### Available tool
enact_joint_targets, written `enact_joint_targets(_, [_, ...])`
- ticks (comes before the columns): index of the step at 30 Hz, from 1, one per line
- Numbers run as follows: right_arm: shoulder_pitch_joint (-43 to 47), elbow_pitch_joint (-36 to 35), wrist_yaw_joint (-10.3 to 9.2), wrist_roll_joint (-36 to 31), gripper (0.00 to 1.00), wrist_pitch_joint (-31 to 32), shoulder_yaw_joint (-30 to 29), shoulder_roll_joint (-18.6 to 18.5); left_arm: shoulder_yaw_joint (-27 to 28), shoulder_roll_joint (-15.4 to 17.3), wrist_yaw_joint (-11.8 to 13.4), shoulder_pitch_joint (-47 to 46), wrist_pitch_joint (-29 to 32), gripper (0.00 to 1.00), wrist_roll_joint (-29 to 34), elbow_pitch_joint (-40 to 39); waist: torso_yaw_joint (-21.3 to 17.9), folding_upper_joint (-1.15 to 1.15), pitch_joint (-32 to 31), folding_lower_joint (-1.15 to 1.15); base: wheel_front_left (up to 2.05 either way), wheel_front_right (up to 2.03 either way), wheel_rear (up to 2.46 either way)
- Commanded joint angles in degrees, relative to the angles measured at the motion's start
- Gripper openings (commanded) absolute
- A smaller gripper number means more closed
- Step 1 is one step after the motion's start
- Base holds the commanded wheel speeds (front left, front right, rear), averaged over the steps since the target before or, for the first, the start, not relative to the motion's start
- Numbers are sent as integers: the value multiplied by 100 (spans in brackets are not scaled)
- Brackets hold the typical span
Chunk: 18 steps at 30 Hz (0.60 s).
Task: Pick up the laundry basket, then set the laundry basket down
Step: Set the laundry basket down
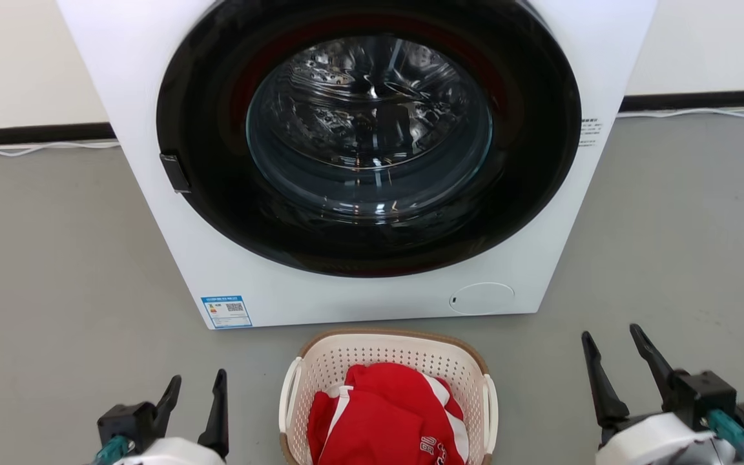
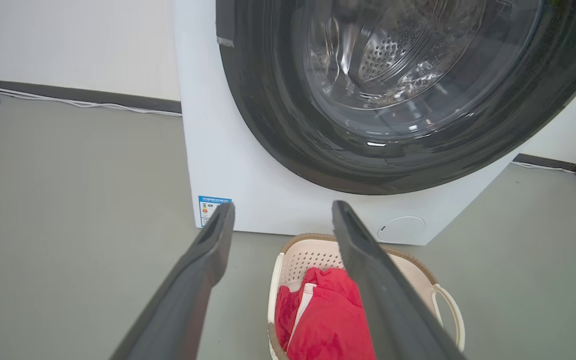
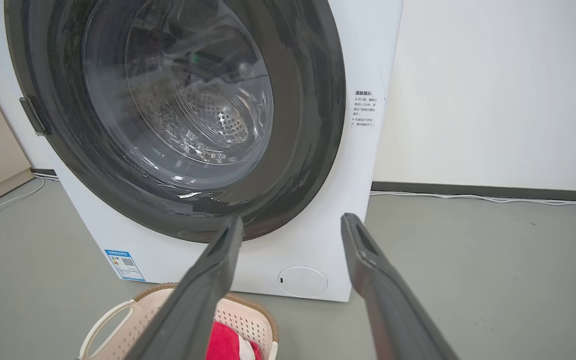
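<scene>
Laundry basket (image 1: 378, 358) stands on the floor (image 1: 55, 271), near centre, just in front of the washer (image 1: 359, 297). Left gripper (image 1: 197, 380) and right gripper (image 1: 609, 332) flank it without contact, jaws wide and empty; pick-up is not yet begun. Next, each gripper should probably reach its side handle (image 1: 289, 394) and close.

We see a matt, perforated plastic laundry basket (image 1: 346, 361), soft red cloth (image 1: 378, 420), a washer (image 1: 152, 213) of glossy white panels, shiny glass door (image 1: 372, 129) and, possibly, steel drum (image 3: 218, 120), on smooth grey floor (image 1: 36, 290).
</scene>
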Motion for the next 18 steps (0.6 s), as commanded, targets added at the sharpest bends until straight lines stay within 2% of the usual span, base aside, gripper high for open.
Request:
enact_joint_targets(1, [-8, -212, 33, 23, 100, -79, 77, 6, 235, 31, -60, -51, -53, 100, 33, -202, 8, 0, -23, 0, 0, 0, 0])
enact_joint_targets(9, [394, -501, 33, -9, 100, -79, -181, 145, 596, -90, -144, 321, -53, 100, 144, -472, 20, 0, -152, 0, 0, 0, 0])
enact_joint_targets(18, [581, -586, 33, -56, 100, -79, -293, 252, 761, -176, -220, 419, -53, 100, 226, -498, 37, 0, -205, 0, 0, 0, 0])
